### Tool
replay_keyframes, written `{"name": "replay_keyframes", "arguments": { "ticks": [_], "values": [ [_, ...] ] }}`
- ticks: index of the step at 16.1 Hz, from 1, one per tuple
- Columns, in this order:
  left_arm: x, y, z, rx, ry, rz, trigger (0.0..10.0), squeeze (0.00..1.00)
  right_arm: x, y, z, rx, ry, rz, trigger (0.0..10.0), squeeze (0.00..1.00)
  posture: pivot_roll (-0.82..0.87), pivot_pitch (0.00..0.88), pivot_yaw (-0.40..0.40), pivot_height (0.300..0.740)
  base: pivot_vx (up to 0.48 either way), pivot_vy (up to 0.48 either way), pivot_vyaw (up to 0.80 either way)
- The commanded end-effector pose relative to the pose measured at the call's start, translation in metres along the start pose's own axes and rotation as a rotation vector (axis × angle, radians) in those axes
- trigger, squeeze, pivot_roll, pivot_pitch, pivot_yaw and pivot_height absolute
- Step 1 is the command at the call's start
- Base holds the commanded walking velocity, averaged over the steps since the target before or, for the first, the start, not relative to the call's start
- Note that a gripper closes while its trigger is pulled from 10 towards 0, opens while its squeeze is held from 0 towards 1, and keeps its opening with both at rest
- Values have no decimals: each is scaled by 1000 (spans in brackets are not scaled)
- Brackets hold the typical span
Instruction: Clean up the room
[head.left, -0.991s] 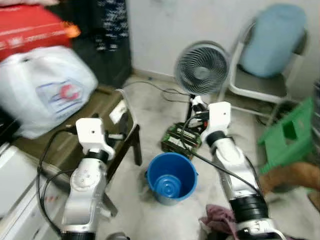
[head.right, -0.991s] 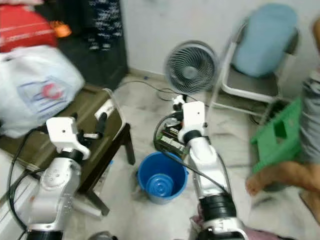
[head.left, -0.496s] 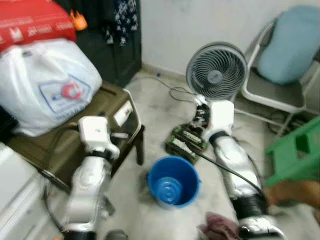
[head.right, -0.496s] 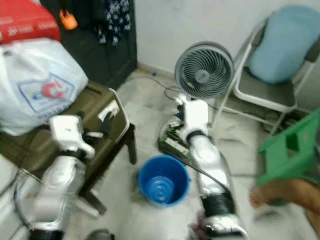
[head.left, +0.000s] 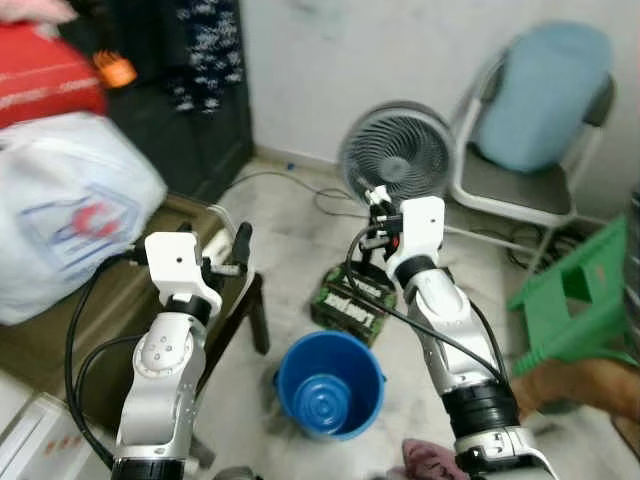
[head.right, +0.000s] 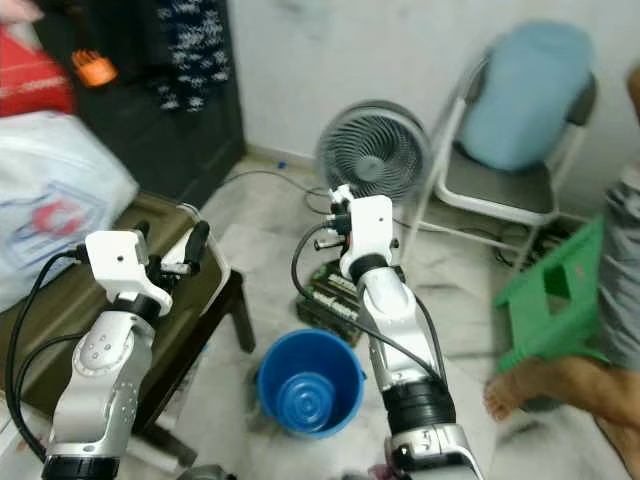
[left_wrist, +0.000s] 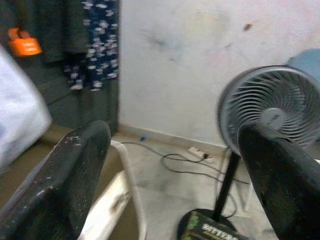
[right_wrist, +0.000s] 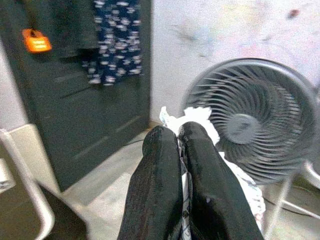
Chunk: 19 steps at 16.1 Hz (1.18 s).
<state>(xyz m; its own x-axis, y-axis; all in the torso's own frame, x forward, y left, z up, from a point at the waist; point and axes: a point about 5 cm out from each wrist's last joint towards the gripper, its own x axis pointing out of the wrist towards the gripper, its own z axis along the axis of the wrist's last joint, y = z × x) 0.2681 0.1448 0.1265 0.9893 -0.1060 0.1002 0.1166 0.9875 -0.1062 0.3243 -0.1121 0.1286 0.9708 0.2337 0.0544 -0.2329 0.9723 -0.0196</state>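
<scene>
You stand before the fan (head.left: 393, 155) and the blue bucket (head.left: 329, 383). Your right gripper (right_wrist: 182, 150) pinches a white crumpled paper (right_wrist: 192, 116), raised above the floor near the fan. It looks light and soft; hold its middle. Your left gripper (left_wrist: 170, 165) is spread, empty.

Glossy blue plastic bucket (head.left: 330, 384) on pale, marbled stone floor (head.left: 300, 215). Crumpled white paper scrap (right_wrist: 200, 120) pinched between matt black rubbery fingers (right_wrist: 160, 175). Grey plastic fan (head.left: 395, 155). Shiny white plastic bag (head.left: 70, 215).
</scene>
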Motion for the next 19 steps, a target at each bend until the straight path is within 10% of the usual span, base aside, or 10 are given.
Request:
{"name": "replay_keyframes", "arguments": {
  "ticks": [1,19],
  "values": [
    [3,-8,4,-7,-14,-20,10000,0,1,-11,2,-1,1,-34,10000,0,9,57,-34,740,292,0,0],
    [-73,16,31,321,80,-223,10000,0,0,-2,-90,34,541,-301,10000,0,252,265,-9,740,0,0,0]
  ]
}}
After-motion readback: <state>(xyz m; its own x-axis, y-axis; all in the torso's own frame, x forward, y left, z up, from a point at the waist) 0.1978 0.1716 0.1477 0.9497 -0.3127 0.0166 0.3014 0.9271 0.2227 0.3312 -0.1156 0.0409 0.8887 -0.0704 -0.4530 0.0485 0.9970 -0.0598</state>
